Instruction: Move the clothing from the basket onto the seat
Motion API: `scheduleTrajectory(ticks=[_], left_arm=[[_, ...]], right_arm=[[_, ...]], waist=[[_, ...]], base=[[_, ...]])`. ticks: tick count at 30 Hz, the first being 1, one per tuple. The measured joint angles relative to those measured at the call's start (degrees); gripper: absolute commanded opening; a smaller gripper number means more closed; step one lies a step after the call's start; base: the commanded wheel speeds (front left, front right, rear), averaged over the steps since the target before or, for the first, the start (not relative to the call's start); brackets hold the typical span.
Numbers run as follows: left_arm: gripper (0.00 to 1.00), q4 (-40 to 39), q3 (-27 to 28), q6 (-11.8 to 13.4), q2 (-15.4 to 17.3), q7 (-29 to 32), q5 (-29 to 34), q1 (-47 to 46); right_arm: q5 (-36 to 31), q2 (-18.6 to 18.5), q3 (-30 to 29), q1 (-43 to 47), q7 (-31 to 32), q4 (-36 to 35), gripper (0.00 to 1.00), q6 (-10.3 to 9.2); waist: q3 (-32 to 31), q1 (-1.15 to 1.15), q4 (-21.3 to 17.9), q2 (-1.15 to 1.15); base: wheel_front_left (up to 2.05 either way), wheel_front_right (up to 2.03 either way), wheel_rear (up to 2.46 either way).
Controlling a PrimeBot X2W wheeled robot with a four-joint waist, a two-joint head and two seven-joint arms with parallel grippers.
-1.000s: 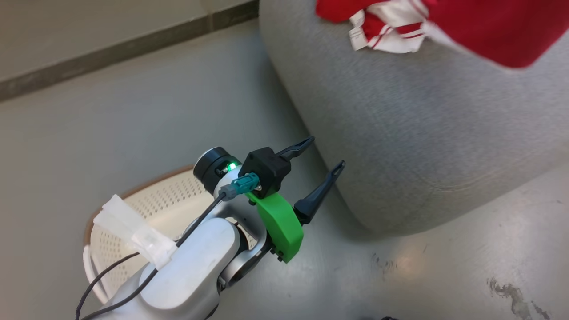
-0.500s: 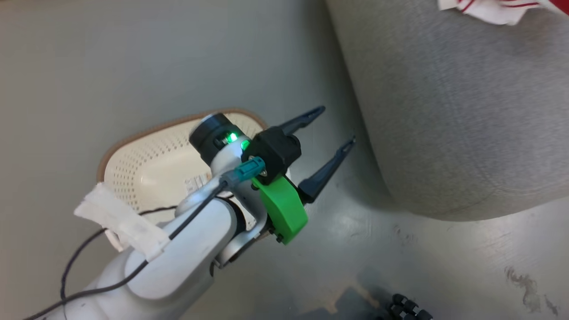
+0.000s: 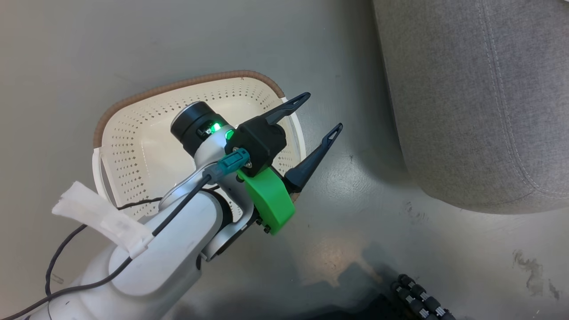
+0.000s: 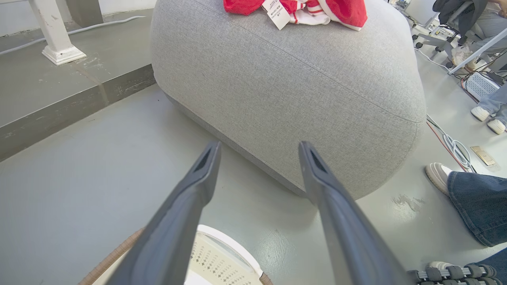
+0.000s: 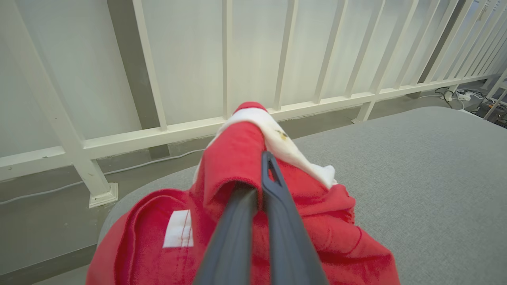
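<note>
Soft bright red clothing [image 5: 233,158] with white trim and 1 white label, pinched in closed right gripper [image 5: 259,174] over grey seat [image 5: 416,178]; left gripper [image 3: 323,110] spread wide above basket [image 3: 133,146].

The basket [image 3: 129,133] stands on the floor [image 3: 133,40], left of the seat [image 3: 466,111] and apart from it. The left jaws hang over the basket's right rim, pointing toward the seat. Clothing [image 4: 340,10] lies on top of the seat, some of it [image 5: 237,158] caught between the right jaws above the cushion. A railing [image 5: 158,132] stands beyond the seat's far side. A person's foot [image 4: 437,176] rests on the floor by its near side
</note>
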Motion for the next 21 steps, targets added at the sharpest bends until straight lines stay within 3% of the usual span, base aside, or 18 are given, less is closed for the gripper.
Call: scheduleTrajectory(ticks=[8,9,10,11,12,13,21], left_arm=[[1.0,0.1,0.3,0.0,0.9,-0.1,0.0,0.0],[1.0,0.1,0.3,0.0,1.2,-0.1,0.0,0.0],[1.0,0.2,0.4,0.0,1.4,-0.2,0.0,0.0],[1.0,0.2,0.4,0.0,1.5,-0.3,0.0,0.0],[1.0,0.3,0.5,0.0,1.5,-0.5,0.0,0.0],[1.0,0.3,0.5,0.0,1.5,-0.7,0.0,0.0],[1.0,1.4,1.8,-0.1,2.8,-2.1,-0.1,0.2]], right_arm=[[0.4,3.3,0.7,1.5,-2.5,4.1,0.0,0.08],[0.5,3.9,0.9,1.7,-2.9,4.7,0.08,0.14],[0.6,4.3,1.1,1.7,-3.4,5.0,0.34,0.3],[0.6,4.6,1.3,1.7,-4.0,5.2,0.34,0.63],[0.7,4.8,1.6,1.8,-4.3,5.4,0.76,0.75],[0.7,4.9,1.8,1.8,-4.6,5.7,1.0,1.14],[0.7,7.2,2.9,4.6,-6.5,7.6,1.0,3.2]], waist=[[0.4,0.0,-0.4,0.0],[0.3,0.0,-0.6,0.0],[0.2,0.0,-0.7,0.0],[0.0,0.0,-0.9,0.0],[-0.1,-0.01,-1.0,0.0],[-0.3,0.0,-1.2,0.0],[-2.3,0.0,-3.0,0.0]], base=[[0.0,0.0,0.0],[0.0,0.0,0.0],[0.0,0.0,0.0],[0.0,0.0,0.0],[0.0,0.0,0.0],[0.0,0.0,0.0],[0.0,0.0,0.0]])
